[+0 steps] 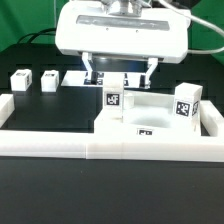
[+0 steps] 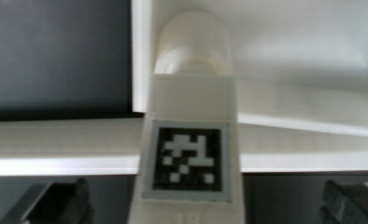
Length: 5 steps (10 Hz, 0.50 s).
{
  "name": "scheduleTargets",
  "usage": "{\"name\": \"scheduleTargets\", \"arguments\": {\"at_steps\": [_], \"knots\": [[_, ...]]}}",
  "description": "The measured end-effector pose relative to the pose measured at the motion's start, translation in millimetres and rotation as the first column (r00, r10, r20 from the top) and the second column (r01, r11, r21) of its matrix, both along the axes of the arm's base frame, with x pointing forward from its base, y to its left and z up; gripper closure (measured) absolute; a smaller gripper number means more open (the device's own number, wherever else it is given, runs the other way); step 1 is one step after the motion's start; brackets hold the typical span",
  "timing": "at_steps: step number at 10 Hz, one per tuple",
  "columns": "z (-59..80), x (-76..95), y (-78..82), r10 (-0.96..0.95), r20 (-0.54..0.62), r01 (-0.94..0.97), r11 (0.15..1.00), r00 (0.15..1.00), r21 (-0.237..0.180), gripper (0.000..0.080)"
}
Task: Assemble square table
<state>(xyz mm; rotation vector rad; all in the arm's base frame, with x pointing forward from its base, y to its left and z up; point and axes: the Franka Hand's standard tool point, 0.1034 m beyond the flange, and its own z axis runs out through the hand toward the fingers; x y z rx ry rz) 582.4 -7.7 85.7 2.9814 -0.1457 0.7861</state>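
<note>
The white square tabletop slab lies on the black mat, with a tag on its front edge. One white tagged leg stands upright at its left corner in the exterior view, and a second leg stands at its right corner. My gripper hangs tilted around the left leg's top, open. In the wrist view the leg stands between my dark fingers, with a gap on each side, and the slab lies beside it. Two loose legs lie at the back on the exterior view's left.
The low white border wall runs along the front and up the left side. The marker board lies at the back beside the loose legs. Black mat lies between the wall and the slab.
</note>
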Motion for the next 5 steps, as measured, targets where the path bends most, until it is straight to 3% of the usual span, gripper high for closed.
{"name": "scheduleTargets", "arguments": {"at_steps": [2,3,5], "knots": [[22.6,7.3,7.4,0.011,-0.136,0.002,0.996,0.991,0.091,0.0150],[30.1,16.1,6.4,0.012,-0.149,0.004,0.994,0.989,0.105,0.0150],[29.9,10.9,11.3,0.053,-0.357,0.020,0.980,0.933,0.198,0.0150]]}}
